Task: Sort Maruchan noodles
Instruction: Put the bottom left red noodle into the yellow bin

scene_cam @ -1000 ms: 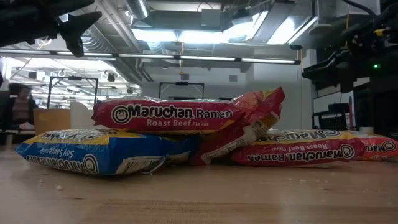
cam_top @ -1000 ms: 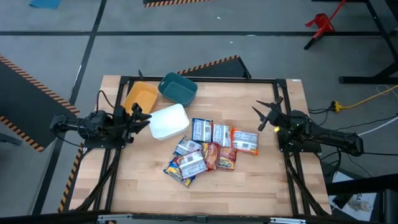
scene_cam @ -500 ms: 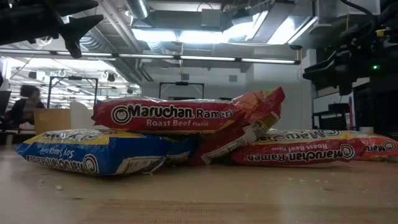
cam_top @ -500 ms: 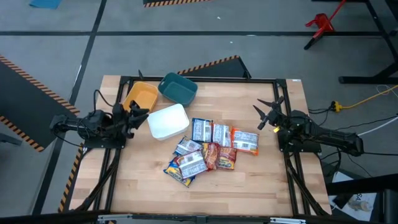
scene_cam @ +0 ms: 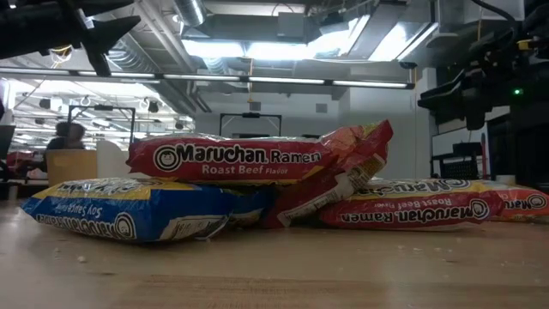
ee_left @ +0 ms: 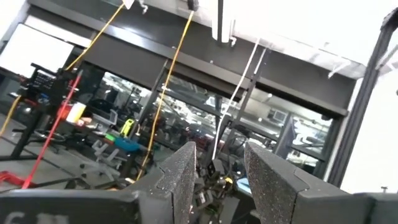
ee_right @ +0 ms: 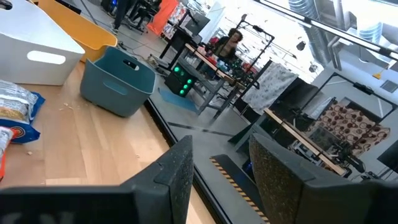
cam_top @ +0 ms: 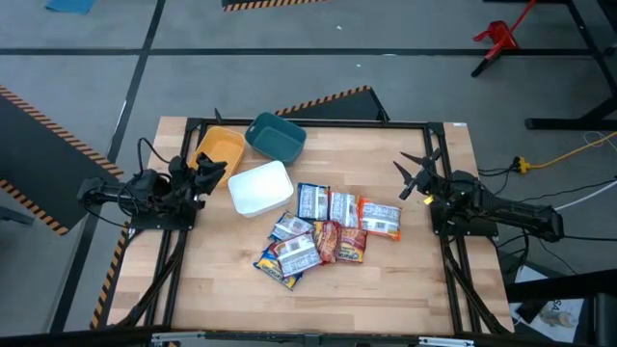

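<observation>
The desk [cam_top: 405,280] is pale wood with visible plank seams and a smooth matt face, framed by dark metal rails. The noodles [cam_top: 326,231] at its middle are in crinkly, glossy plastic film that catches the light; the red packet [scene_cam: 232,158] on top of the pile shows shiny creases. Beside the noodles, the white bin [cam_top: 260,187], teal bin [cam_top: 276,137] and yellow bin [cam_top: 218,149] look like smooth, matt plastic. The left tool [ee_left: 217,180] has fingers [ee_left: 180,180] with a rough, speckled dark surface; the right tool [ee_right: 217,180] looks the same.
</observation>
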